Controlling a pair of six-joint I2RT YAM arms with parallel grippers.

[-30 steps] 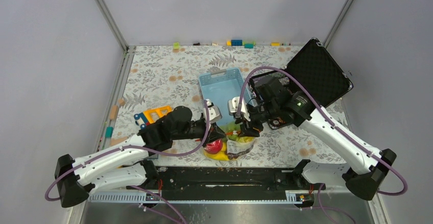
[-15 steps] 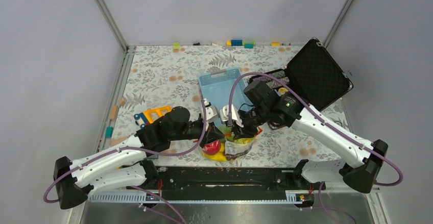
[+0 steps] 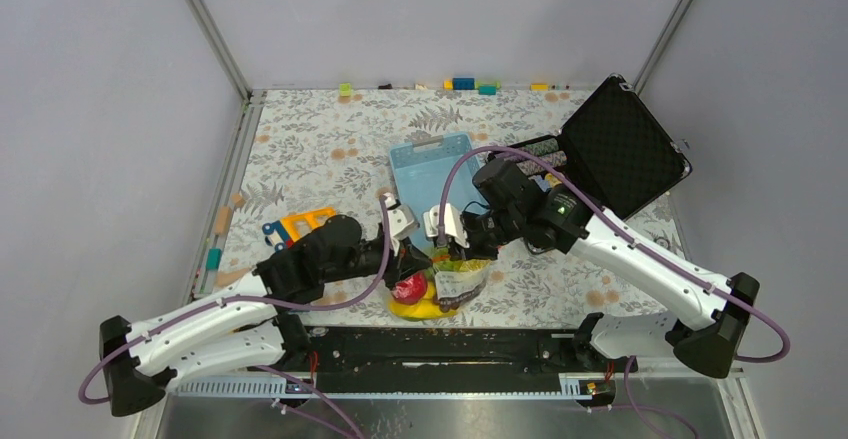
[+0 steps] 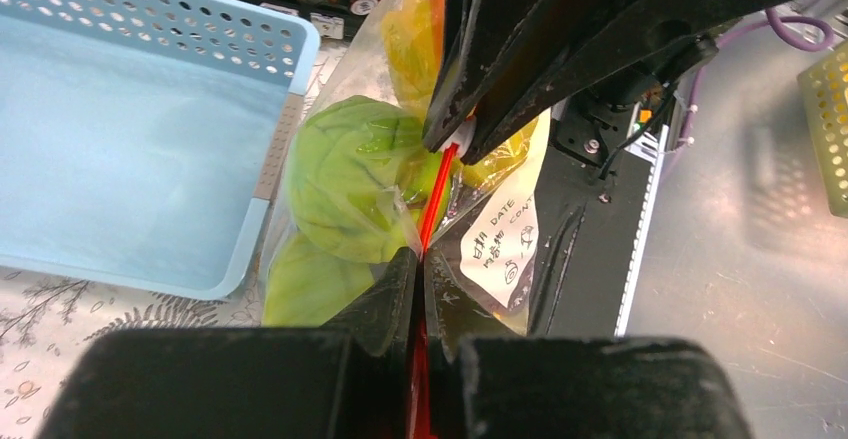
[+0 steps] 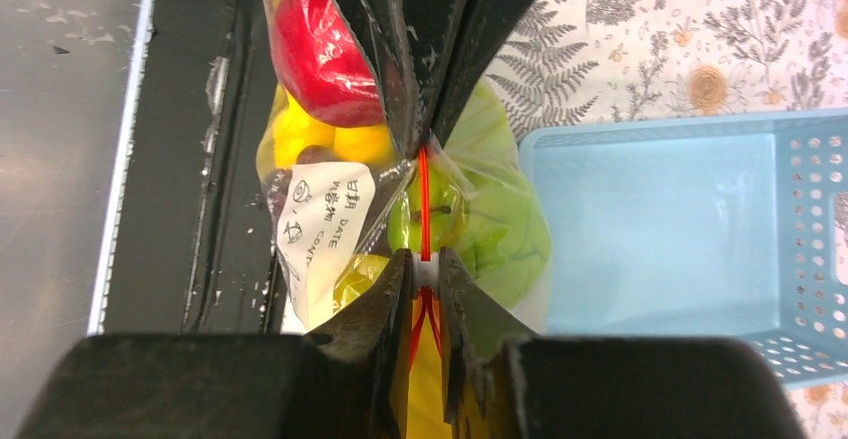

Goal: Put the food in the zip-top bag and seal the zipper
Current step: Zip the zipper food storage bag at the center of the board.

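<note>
Nearest, at bottom centre of the top view, the zip-top bag (image 3: 455, 287), just beyond the black rail (image 3: 450, 344) at the table's near edge. Resting on the table or lifted off it: impossible to tell.

Inside the bag, the food:
- banana (image 3: 420, 309) lowest in the frame
- red apple (image 3: 412, 287) just above it, to the left
- pale green cabbage head (image 4: 345, 174) pressed against the clear wall on the basket side
- white handwritten label (image 5: 325, 214) on the rail side

Along the bag's mouth, the zipper (image 4: 432, 194), a thin orange-red line drawn straight between the two sets of fingers.

Left gripper (image 4: 418, 259), at bottom centre of the left wrist view, clenched on one end of that strip, black pads tight together. Right gripper (image 5: 425, 259), at bottom centre of the right wrist view, pinched on the other end, with a small white piece caught between its tips. Below that pinch, the strip parted into two red lines. Both grippers facing one another, near but apart.

Farther back, at centre frame, the light-blue basket (image 3: 432, 169), just behind the bag. Left of it, an orange and blue toy (image 3: 300, 224) on the floral tablecloth (image 3: 320, 149). At right, an open black case (image 3: 625, 144) with rows of poker chips (image 3: 540, 151) in front of its raised lid.

Farthest, along the cloth's upper edge, a row of small coloured blocks (image 3: 465, 84).
</note>
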